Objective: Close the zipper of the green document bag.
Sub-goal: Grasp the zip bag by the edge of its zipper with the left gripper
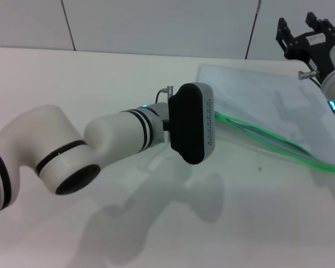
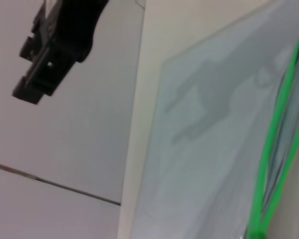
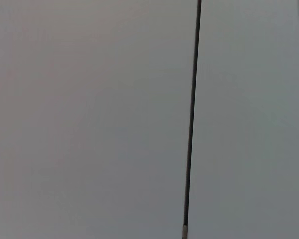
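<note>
I bring the left gripper (image 1: 212, 124), finger state hidden behind its wrist, to the zipper (image 1: 279, 146) end of the green document bag (image 1: 262, 106) lying flat; right gripper (image 1: 307, 34) hangs released, raised behind.

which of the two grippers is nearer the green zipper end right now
The left gripper: in the head view it sits right at the near end of the zipper on the green document bag. The right gripper is raised beyond the bag's far edge.
</note>
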`<action>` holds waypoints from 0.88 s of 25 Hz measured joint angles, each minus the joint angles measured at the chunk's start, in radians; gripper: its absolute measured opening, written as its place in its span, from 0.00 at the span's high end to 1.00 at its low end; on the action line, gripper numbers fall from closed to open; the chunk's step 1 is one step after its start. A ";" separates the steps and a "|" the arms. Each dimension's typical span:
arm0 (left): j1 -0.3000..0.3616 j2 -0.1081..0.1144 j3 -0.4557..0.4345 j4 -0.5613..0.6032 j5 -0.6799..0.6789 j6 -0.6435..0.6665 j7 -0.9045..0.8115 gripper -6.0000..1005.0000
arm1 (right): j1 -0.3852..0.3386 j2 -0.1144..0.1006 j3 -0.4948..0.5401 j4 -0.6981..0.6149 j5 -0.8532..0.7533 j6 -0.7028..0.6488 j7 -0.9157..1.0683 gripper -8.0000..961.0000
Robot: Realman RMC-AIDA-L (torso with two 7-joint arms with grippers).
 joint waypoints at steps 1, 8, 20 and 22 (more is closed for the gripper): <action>-0.002 0.000 0.007 -0.010 0.000 0.016 0.000 0.54 | 0.000 0.000 0.000 0.000 0.000 0.000 0.000 0.36; -0.013 -0.003 0.018 -0.029 -0.027 0.032 -0.004 0.74 | 0.000 0.001 0.000 -0.001 0.000 0.000 0.000 0.36; 0.017 0.003 0.018 -0.018 -0.095 0.080 -0.009 0.88 | -0.016 -0.015 -0.071 -0.053 -0.043 -0.008 0.123 0.36; 0.026 0.003 0.018 -0.015 -0.095 0.083 -0.008 0.90 | -0.016 -0.031 -0.079 -0.055 -0.131 -0.019 0.235 0.36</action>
